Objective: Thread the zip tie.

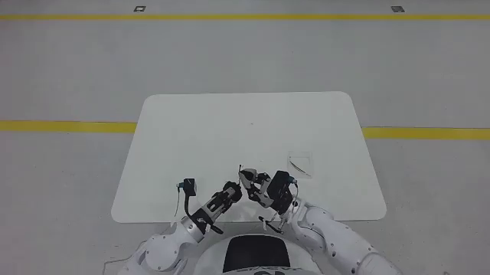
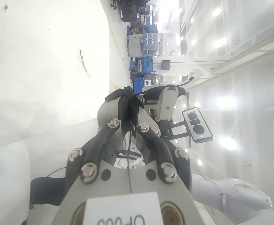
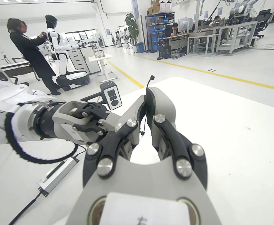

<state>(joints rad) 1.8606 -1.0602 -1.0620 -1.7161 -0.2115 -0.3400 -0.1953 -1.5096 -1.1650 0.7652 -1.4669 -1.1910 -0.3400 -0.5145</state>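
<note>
The white desk [image 1: 230, 122] lies under both tools, which sit close together over its near edge. The left tool [image 2: 127, 101] has its dark pads pressed flat together, and a thin black strap runs from between them back toward its palm; this appears to be part of the zip tie, though the wrist view does not make that certain. The right tool [image 3: 147, 99] is just beside the left tool's tips, angled toward them. Its two fingers are closed tight on the zip tie [image 3: 152, 77]. Beyond the right tool, farther out on the desk and well apart from both tools, lies a small clear packet [image 1: 300, 164] with dark strands inside it. The zip tie stands nearly upright in the right tool. Its small square head pokes out just past the fingertips, and the rest of the strap drops between the fingers toward the palm, ending in a small knob in the gap between them.
</note>
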